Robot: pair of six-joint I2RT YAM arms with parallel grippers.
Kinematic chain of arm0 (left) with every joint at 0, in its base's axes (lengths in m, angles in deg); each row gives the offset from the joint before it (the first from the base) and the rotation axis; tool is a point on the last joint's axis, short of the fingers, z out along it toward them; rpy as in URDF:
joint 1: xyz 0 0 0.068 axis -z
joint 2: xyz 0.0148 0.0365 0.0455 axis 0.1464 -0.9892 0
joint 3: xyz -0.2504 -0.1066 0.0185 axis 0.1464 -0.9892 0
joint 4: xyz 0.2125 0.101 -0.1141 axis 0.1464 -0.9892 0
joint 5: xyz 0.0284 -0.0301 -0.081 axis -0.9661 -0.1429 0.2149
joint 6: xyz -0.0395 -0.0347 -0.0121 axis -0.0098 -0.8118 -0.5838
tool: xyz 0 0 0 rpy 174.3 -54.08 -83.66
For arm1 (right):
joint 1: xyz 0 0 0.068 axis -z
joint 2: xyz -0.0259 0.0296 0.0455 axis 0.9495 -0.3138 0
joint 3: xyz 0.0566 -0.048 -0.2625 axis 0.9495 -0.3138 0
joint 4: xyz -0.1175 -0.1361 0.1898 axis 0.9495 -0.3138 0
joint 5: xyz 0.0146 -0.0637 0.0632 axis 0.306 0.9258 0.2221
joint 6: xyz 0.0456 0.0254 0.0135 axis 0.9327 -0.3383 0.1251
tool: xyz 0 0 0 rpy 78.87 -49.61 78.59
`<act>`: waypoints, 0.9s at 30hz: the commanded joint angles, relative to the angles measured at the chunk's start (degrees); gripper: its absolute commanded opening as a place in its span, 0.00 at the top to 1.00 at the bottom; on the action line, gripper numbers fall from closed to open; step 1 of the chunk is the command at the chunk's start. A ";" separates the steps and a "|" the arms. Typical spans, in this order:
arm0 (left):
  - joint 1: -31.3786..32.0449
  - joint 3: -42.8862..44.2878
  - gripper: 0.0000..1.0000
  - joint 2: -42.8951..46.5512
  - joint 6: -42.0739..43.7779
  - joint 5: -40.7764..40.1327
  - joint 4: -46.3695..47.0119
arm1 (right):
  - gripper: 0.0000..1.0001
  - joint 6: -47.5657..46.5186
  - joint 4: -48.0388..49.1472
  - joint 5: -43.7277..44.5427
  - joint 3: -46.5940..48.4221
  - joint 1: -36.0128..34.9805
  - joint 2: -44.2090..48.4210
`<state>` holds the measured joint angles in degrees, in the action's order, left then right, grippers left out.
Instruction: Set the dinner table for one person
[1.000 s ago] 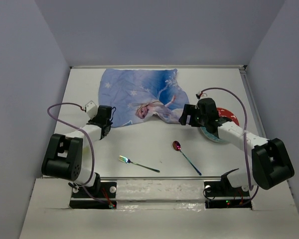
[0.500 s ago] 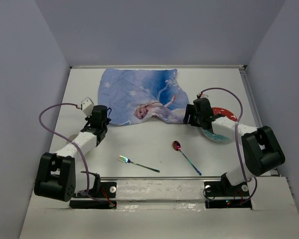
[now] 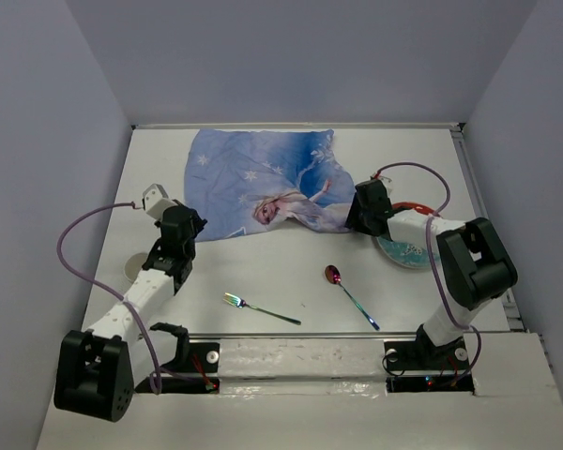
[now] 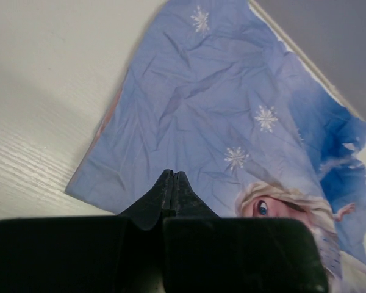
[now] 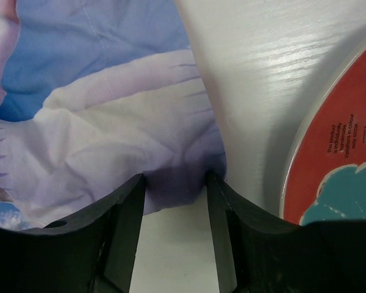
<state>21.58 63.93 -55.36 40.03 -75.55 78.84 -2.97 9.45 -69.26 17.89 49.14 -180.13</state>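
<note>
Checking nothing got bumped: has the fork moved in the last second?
No. The fork lies at the same spot and angle, with the same gap to the table's near edge and the spoon.

Light: bright, even, from overhead.
Shadows: faint, soft on large matte-white rectangular tabletop (image 3: 281, 267).
Glare: slight sheen, right wrist view.
Focus: black jaws blurred close-up.

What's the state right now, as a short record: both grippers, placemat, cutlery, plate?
left gripper: shut, tips over the near-left corner of the placemat; not holding the cloth
right gripper: open, fingers straddling the placemat's near-right corner
placemat: wrinkled, far side of the dinner table
fork: on bare table, near centre-left
spoon: right of fork, apart
plate: right of placemat, partly under right arm
</note>
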 commanded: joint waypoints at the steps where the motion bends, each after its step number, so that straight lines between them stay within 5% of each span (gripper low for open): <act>1: 0.63 -2.24 1.00 4.26 -0.90 0.64 3.76 | 0.50 0.57 2.34 2.63 2.50 0.07 -0.76; 4: 0.63 -3.03 0.98 2.69 -2.13 0.90 0.86 | 0.55 0.48 2.33 2.28 1.89 0.07 -0.41; 5: 0.63 -3.20 0.73 1.81 -2.13 0.38 0.07 | 0.58 0.13 2.33 2.02 1.80 0.07 -0.41; 6: 0.63 -2.77 0.60 -0.63 -2.04 -0.15 -0.90 | 0.60 -0.05 2.33 2.02 1.63 0.07 -0.41; 9: 0.63 -1.72 0.37 -5.03 -2.13 -1.11 -4.33 | 0.70 -1.01 2.69 1.23 0.75 0.07 0.47; 23: -0.95 3.56 0.34 -18.75 -5.29 -3.40 -7.59 | 0.98 -6.55 3.13 -2.55 0.39 0.07 5.92; 27: -0.95 4.61 0.47 -21.30 -4.95 -4.36 -8.03 | 0.98 -7.25 3.30 -4.22 0.39 0.07 6.71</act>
<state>20.93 65.85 -75.31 35.09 -76.95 72.08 -8.39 9.74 -71.29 18.11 49.14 -175.61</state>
